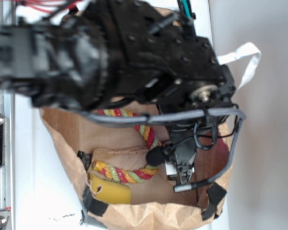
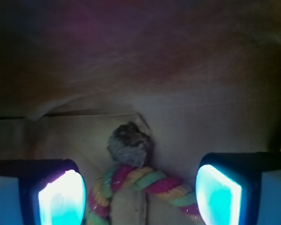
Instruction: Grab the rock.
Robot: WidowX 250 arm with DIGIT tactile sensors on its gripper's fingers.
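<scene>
Inside the brown paper bag, rock lies touching the rope, ahead of the hand, jaws wide, empty. Looks hard, rough, light; pinch its broad sides.

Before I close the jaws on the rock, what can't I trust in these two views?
- Rock: wrist view, its near edge is hidden behind the rope.
- Gripper: exterior view, too dark and cluttered to read; only the wrist view shows the jaws apart.
- Yellow block: outside the wrist view.
- Bag: arm covers its top.

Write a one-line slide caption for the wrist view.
Open gripper above the rock and rope.
</scene>
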